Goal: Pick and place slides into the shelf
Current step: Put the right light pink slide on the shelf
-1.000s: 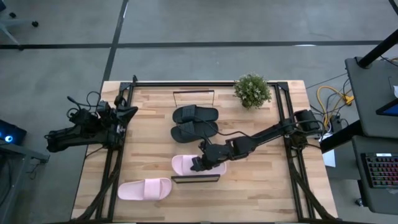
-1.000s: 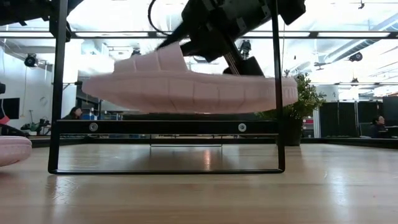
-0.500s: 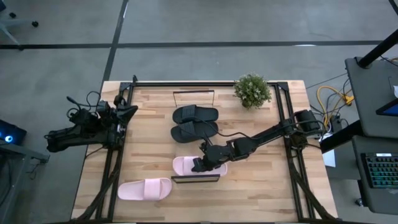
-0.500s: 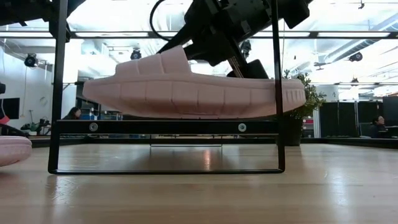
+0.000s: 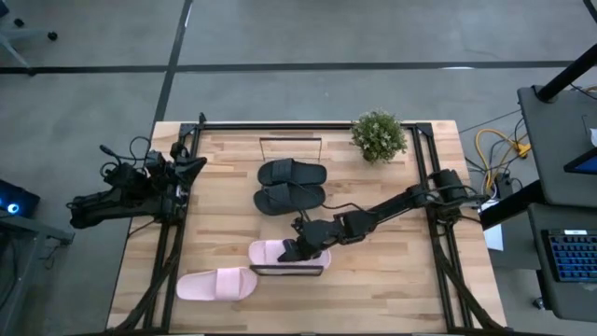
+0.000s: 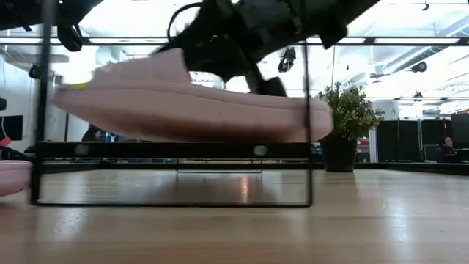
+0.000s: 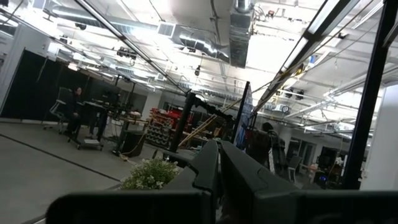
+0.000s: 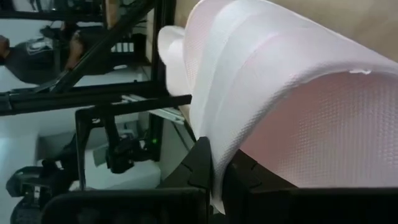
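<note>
- Since a moment back we see the right arm has swung toward nine o'clock, dragging the held pink slide (image 5: 277, 252) leftward over the shelf (image 5: 289, 270); in the low view the shelf's frame has shifted sideways too, so we judge the shelf is being nudged or is riding along.
- We take the counter (image 5: 392, 280) first: on it the shelf lies at about six o'clock from the middle, with a thin black frame (image 5: 290, 138) at twelve o'clock.
- We see the left arm parked off the counter's nine o'clock edge, its left pincer (image 7: 217, 168) closed on nothing and pointing into the room.
- We find the right pincer (image 5: 297, 248) pinched shut on the pink slide's wide strap, which we judge is a sound hold since the strap gives thin fingers something to clamp while the sole hangs level above the board.
- We see two black slides (image 5: 292, 185) lying side by side near the centre, just at twelve o'clock of the right pincer.
- We note a second pink slide (image 5: 217, 283) lying at seven o'clock, not yet shelved.
- We spot a potted plant (image 5: 379, 136) at one o'clock, well apart from the work.
- We cannot tell whether the held slide's sole touches the board: motion blur in the low view smears that gap, and the right wrist view is filled by pink strap.
</note>
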